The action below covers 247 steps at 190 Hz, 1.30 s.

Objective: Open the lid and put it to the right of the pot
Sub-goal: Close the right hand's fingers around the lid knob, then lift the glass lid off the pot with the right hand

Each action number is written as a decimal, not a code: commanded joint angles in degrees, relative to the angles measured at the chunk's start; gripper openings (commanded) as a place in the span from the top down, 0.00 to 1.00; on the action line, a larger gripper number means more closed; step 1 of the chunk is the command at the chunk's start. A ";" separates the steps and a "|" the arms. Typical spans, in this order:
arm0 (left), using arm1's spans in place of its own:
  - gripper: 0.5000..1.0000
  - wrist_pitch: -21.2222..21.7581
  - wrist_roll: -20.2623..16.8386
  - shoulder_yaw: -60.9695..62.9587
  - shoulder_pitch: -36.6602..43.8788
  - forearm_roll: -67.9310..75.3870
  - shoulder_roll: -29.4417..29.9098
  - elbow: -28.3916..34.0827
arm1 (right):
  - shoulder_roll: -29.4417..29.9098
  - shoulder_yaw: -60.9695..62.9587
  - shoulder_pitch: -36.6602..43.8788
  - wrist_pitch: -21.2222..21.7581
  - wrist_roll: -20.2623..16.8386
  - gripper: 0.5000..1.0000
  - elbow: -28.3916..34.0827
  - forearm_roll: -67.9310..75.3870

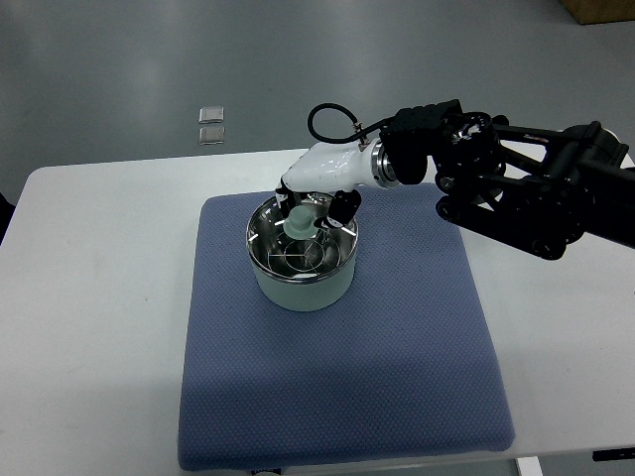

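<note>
Pot (303, 268) on mat (397, 367) — mat on table (89, 327)

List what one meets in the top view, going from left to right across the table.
Bare white table → left edge of the blue mat → pot, with the lid knob under the right hand → open mat right of the pot → black right arm.

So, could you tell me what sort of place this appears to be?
Probably a robotics lab or test bench, not a kitchen: a plain white table on a bare grey floor, with one pot staged on a blue mat under the right hand.
</note>
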 commanded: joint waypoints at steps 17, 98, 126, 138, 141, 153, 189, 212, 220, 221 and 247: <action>0.00 0.00 0.01 0.00 0.00 0.00 0.00 0.00 | 0.54 0.09 -0.06 0.02 0.03 0.65 0.34 0.22; 0.00 0.00 0.01 0.00 0.00 0.00 0.00 0.00 | 0.90 0.00 -0.14 0.02 -0.06 0.66 0.34 -0.13; 0.00 0.00 0.01 0.00 0.00 0.00 0.00 0.00 | 0.81 0.00 -0.14 0.02 -0.24 0.68 0.34 -0.30; 0.00 0.00 -0.08 0.00 0.00 0.09 0.00 0.00 | 0.72 0.00 -0.06 0.02 -0.24 0.68 0.25 -0.31; 0.00 0.00 0.01 0.00 0.00 0.00 0.00 0.00 | 0.72 0.00 -0.06 0.02 -0.24 0.68 0.25 -0.39; 0.00 0.00 0.01 0.00 0.00 0.00 0.00 0.00 | 0.72 0.00 -0.06 0.02 -0.24 0.68 0.25 -0.39; 0.00 0.00 -0.08 0.00 0.00 0.00 0.00 0.00 | 0.72 0.00 0.03 -0.07 -0.41 0.69 0.25 -0.39; 0.00 0.00 0.01 0.00 0.00 0.00 0.00 0.00 | 0.72 0.00 0.03 -0.07 -0.41 0.72 0.25 -0.39; 0.00 0.00 0.01 0.00 0.00 0.00 0.00 0.00 | 0.81 0.00 0.03 -0.07 -0.41 0.75 0.25 -0.39; 0.00 0.00 0.01 0.00 0.00 0.00 0.00 0.00 | 0.81 0.00 0.03 -0.07 -0.41 0.76 0.25 -0.39; 0.00 0.00 0.01 0.00 0.00 0.00 0.00 0.00 | 0.81 0.00 -0.06 -0.07 -0.41 0.77 0.25 -0.39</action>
